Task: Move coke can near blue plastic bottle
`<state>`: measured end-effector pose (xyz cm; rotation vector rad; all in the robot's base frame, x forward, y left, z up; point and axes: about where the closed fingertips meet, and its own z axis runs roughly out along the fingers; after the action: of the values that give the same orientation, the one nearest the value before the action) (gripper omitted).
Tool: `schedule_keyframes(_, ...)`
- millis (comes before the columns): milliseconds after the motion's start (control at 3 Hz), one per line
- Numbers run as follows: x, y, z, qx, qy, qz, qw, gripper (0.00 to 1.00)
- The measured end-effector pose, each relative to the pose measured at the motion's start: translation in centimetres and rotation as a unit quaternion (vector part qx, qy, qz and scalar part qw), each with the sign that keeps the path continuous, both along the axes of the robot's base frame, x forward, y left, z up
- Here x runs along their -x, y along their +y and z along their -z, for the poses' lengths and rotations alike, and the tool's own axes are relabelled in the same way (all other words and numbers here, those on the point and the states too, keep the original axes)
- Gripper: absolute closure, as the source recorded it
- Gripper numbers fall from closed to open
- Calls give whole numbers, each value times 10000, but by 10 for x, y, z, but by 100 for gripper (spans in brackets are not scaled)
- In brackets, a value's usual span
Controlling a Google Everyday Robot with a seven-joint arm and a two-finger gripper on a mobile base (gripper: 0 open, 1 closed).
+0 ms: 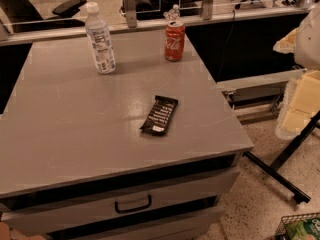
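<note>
Drawers point(132, 204) sit at the bottom of the frame, under a gray table point(60, 134). A black snack bar point(159, 115) lies flat near the middle. The claw point(301, 101) hangs at the right edge, off the table; it is apart. Far back, the red can point(174, 41) stands top center. The bottle point(100, 39) stands upper left, apart from it.
</note>
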<state>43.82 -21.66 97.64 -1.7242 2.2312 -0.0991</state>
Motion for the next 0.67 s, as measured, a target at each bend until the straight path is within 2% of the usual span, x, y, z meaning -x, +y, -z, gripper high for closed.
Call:
schedule_keyframes(333,0,0,0,0,-1,0,10000,0)
schedule_keyframes(667,-22,-4,0,-523,-261,261,9979,0)
